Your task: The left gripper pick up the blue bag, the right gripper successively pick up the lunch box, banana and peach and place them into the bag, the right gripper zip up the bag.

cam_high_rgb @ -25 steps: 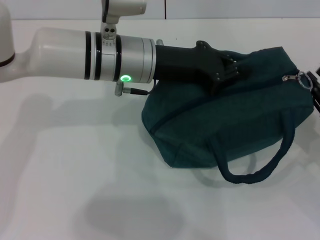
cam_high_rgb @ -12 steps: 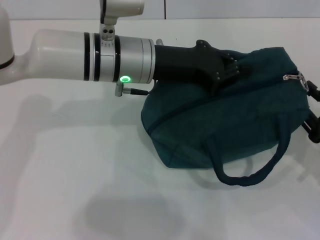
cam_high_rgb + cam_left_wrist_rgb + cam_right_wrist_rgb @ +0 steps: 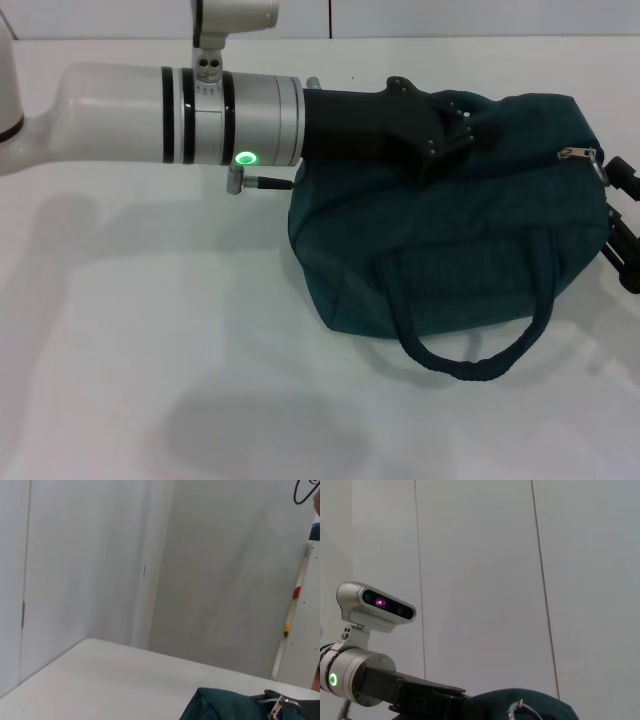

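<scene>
The blue bag sits on the white table, its loose handle hanging over the front. Along its top the zip looks closed, with the metal pull at the right end. My left gripper reaches in from the left and is shut on the bag's top fabric. At the right edge of the head view, my right gripper stands open just beside the bag's right end, holding nothing. The bag's top and pull show in the left wrist view. Lunch box, banana and peach are out of view.
The left forearm spans the table's back left above the surface. White walls stand behind the table. The right wrist view shows the left arm's camera and the bag's top.
The right gripper is still part open beside the zip pull. The bag has shifted and stands more upright, and its handle has swung to the left.
</scene>
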Available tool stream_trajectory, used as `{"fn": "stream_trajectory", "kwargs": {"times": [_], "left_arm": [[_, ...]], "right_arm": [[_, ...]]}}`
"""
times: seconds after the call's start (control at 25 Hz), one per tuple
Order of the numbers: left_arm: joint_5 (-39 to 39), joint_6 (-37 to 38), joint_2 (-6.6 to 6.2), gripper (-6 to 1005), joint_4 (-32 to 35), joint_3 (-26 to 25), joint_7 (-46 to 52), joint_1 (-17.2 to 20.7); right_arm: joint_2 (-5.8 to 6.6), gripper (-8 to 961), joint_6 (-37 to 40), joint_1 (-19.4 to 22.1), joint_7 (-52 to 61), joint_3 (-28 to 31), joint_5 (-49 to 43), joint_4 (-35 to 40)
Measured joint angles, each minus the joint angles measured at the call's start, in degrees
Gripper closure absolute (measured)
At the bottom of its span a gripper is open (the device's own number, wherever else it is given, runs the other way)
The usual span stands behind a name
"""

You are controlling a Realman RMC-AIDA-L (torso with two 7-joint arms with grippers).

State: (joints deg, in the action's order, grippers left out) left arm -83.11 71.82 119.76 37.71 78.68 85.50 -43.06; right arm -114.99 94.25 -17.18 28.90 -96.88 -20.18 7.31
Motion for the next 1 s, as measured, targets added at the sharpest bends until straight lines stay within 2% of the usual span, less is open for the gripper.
{"fn": "stream_trajectory", "kwargs": {"times": [0.48,1.0], "left_arm": [[0.1,-0.2,-0.09,954,0.0,-0.7,-1.3,0.2],[1.3,-0.2,0.03,954,-0.3,-0.7,-2.6,0.1]], "right_arm": [[0.12,560,1.1,0.5,-1.5,0.5,0.6,-0.1],[0.03,559,1.3,-1.0,-4.9,2.2,0.6,0.8]]}}
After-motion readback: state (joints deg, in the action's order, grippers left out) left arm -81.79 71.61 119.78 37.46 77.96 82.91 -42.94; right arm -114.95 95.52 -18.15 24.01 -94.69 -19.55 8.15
